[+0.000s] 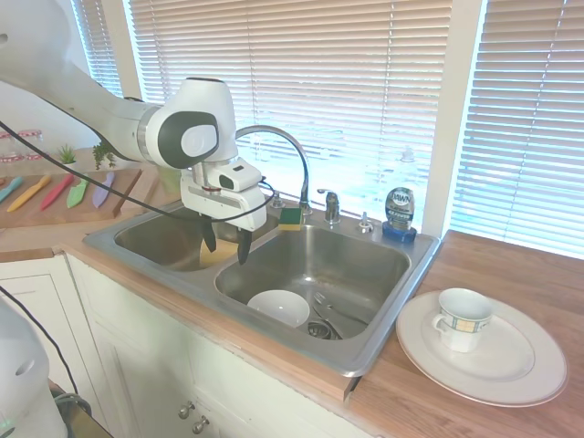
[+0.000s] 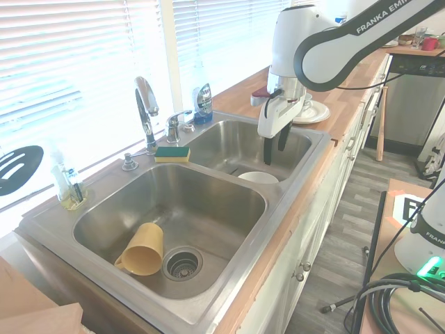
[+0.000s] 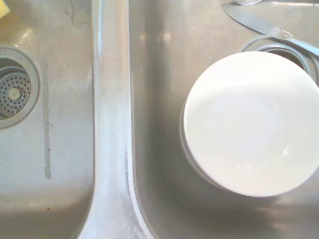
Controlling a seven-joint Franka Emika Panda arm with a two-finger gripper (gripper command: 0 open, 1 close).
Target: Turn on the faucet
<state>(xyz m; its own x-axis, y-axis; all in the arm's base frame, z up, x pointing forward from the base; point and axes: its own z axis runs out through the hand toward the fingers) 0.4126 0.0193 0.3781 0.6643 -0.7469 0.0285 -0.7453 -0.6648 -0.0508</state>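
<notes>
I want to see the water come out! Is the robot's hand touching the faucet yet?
Apart. In the first exterior view the end effector hangs over the sink divider, with open space between it and the faucet lever at the back rim.

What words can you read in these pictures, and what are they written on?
"FRANKA EMI", cut off by the picture's edge: on the robot arm.
The dish soap bottle has a dark label; its print reads "Dawn".
The drain has raised letters on its rim, too blurred to read.
A sign by the floor is cut off and unreadable.
</notes>
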